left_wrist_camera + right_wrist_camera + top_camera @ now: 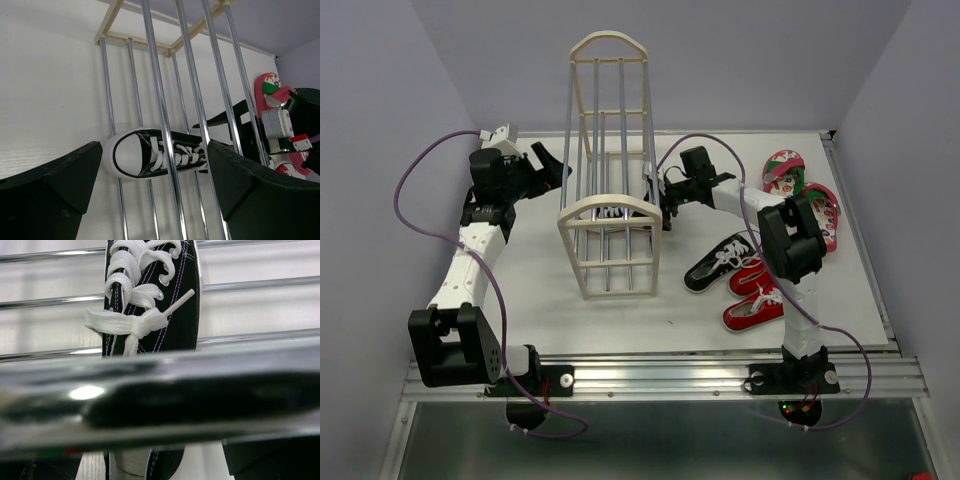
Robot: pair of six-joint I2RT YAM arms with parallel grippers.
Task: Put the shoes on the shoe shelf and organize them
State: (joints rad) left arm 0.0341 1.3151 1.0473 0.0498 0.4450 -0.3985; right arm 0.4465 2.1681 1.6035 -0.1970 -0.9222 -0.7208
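Note:
The cream shoe shelf (604, 150) with grey rods stands mid-table. One black sneaker (155, 152) lies on its rods (150, 300), and its white laces show through the near arch (610, 213). My right gripper (655, 195) reaches in from the shelf's right side and is open. Its fingers (260, 460) stand apart from the sneaker's heel, behind a blurred rod. My left gripper (155, 172) is open and empty at the shelf's left side (552, 165), facing the sneaker's toe through the rods. A second black sneaker (720, 262) and two red sneakers (752, 278) (755, 310) lie to the right.
Two pink patterned flip-flops (783, 170) (825, 212) lie at the far right, near the table's right edge. Purple cables loop from both arms. A metal rail (660, 375) runs along the near edge.

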